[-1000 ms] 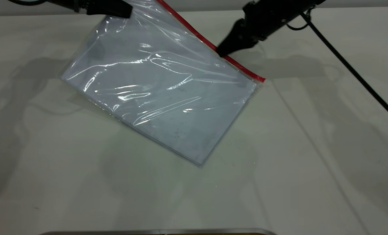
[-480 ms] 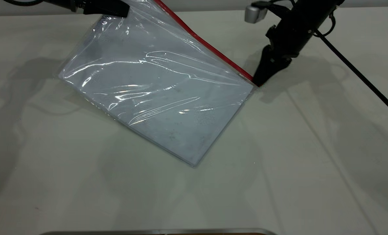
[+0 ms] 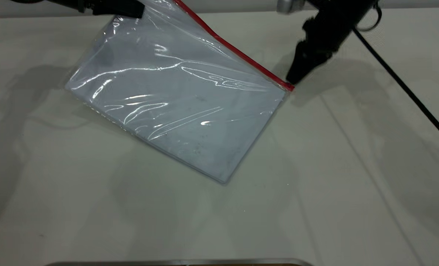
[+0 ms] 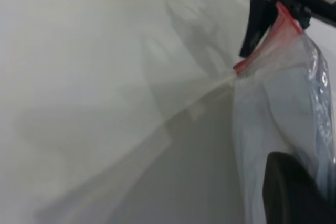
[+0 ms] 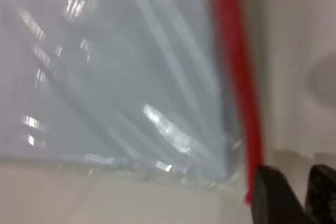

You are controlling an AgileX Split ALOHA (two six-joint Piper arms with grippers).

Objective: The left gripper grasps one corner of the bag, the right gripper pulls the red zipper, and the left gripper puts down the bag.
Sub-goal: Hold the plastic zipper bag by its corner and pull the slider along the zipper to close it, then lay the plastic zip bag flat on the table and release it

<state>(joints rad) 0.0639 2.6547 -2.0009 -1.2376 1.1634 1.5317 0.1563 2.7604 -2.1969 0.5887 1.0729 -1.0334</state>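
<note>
The bag [image 3: 182, 99], a clear bluish-white pouch, slopes up from the table to its far left corner. My left gripper [image 3: 130, 9] is shut on that corner and holds it raised. One of its jaws shows beside the plastic in the left wrist view [image 4: 289, 192]. The red zipper [image 3: 237, 53] runs along the bag's far edge to the right corner [image 3: 288, 87]. My right gripper [image 3: 291, 78] hangs just past that end of the strip, its jaws slightly apart with bare table between them [image 5: 296, 174]. The red strip [image 5: 239, 93] ends beside one jaw. I cannot make out the slider tab.
The right arm's black cable [image 3: 407, 92] crosses the table at the right. A metal edge [image 3: 175, 263] lies along the near side. The bag's near corner [image 3: 223, 181] rests on the white table [image 3: 352, 184].
My right gripper ran along the red zipper from its middle to the right end, then lifted slightly off it. The bag's right corner shifted a little. The left gripper has held still.
</note>
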